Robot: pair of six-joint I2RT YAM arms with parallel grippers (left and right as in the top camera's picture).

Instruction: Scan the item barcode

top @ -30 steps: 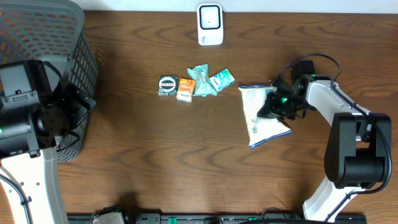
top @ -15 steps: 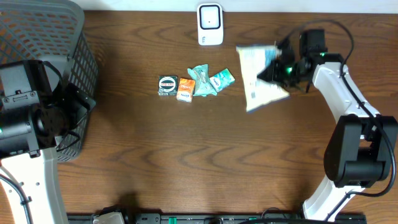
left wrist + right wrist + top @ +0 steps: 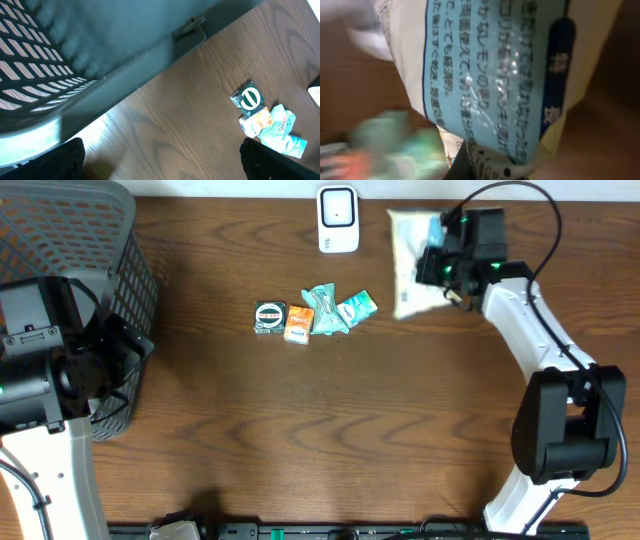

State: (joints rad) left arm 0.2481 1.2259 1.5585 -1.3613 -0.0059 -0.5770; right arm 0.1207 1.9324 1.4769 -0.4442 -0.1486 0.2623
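A white bag with a light blue printed panel [image 3: 410,255] hangs off the table at the back, just right of the white scanner [image 3: 338,218]. My right gripper [image 3: 442,268] is shut on the bag's right edge. In the right wrist view the bag [image 3: 490,65] fills the middle of the frame, with one dotted fingertip [image 3: 487,162] pressed on its lower edge. No barcode shows in any view. My left gripper [image 3: 160,172] stands open over bare wood beside the basket, nothing between its fingers.
A dark mesh basket [image 3: 60,240] fills the back left corner, with the left arm just in front of it. A green-and-black packet [image 3: 270,317], an orange one [image 3: 299,326] and teal sachets [image 3: 340,310] lie in a row mid-table.
The right arm has raised the bag off the table and carried it straight back, up beside the scanner. The left arm has not moved.
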